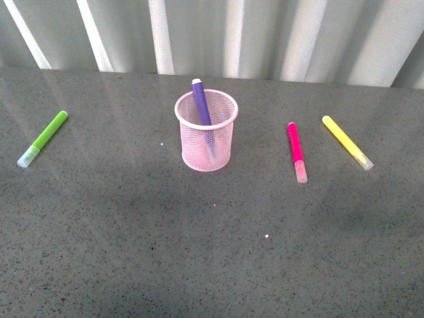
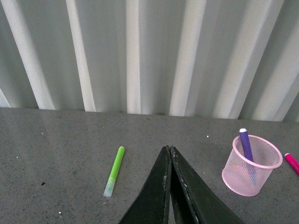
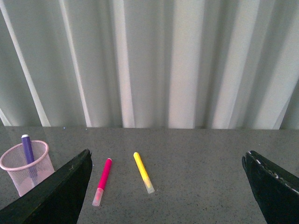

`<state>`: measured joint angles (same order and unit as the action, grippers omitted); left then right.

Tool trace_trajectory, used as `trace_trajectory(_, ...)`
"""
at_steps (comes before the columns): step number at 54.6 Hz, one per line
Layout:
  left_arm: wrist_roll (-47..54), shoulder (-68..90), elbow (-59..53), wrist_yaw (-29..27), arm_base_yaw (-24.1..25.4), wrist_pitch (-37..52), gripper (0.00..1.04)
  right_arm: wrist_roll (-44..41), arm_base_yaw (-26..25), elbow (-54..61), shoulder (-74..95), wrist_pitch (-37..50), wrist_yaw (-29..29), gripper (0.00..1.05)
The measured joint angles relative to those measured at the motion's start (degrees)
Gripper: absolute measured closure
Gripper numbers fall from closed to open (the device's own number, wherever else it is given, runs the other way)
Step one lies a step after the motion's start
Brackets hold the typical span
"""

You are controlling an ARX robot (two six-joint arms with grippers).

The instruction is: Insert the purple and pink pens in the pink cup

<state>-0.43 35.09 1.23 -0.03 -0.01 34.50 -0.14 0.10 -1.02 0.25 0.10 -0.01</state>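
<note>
Front view: pink cup (image 1: 206,132) upright mid-bench (image 1: 199,252), purple pen (image 1: 201,103) leaning inside, end above the rim. Pink pen (image 1: 295,147) flat on the bench right of the cup and apart from it, yellow marker (image 1: 346,141) further right, green marker (image 1: 45,137) far left.

Left wrist view: left claw (image 2: 169,154) pressed together, empty, well apart from the cup ahead.

Right wrist view: right claw (image 3: 168,153) spread wide, empty, pink pen flat on the bench ahead, nearer the cup-side finger, not touching it.
</note>
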Motion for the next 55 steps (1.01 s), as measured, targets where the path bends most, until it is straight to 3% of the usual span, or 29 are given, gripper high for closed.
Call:
trace_trajectory(26,-0.02,-15.82,-0.04,0.0,0.0,-15.04,1.01,0.0,0.0,0.0,0.0,0.0,-0.02,0.07)
trace_trajectory(55,0.0,-24.41,-0.04,0.0,0.0,-23.61,1.01,0.0,0.0,0.0,0.0,0.0,-0.02,0.07)
